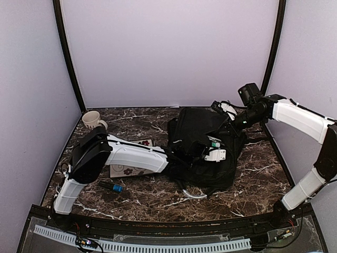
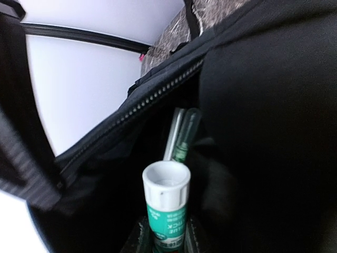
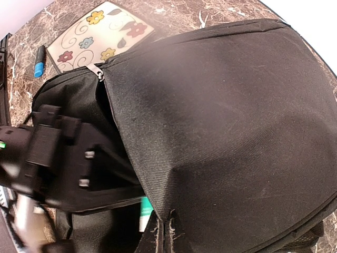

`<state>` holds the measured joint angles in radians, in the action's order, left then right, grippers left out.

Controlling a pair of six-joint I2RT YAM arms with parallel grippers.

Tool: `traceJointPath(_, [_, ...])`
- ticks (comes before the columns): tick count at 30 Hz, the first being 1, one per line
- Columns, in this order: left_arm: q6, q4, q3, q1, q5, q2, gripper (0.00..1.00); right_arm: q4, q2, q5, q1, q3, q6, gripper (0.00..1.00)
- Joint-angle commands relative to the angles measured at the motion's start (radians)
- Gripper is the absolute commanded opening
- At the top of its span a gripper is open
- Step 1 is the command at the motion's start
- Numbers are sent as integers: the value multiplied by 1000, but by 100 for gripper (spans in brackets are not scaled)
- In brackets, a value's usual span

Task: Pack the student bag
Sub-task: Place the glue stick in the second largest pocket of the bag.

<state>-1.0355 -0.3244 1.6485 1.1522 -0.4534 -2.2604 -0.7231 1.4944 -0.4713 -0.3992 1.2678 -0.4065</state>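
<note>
1. Two arms work the large black fabric student bag (image 1: 202, 142), which lies right of centre on the brown marble desk (image 1: 158, 197).
2. Our left jaws grip a green-and-white glue stick (image 2: 166, 203) at the open zipper mouth; our right jaws are pinched shut on the bag's upper flap.
3. We judge the stick should go deep beside the slim pens (image 2: 181, 134) before release, with the flap lifted high.
4. Hidden from us: the pocket's depth, the stick's lower end, and the left jaws' tips.
</note>
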Motion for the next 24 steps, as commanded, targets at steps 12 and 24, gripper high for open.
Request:
traceJointPath(12, [-291,-64,312,-84,-48,-242,0,57,-27,-90,0,22,7,0])
traceJointPath(24, [-230,-40,304,-112,-10,-241,43,64,-16,-90,0,14,6,0])
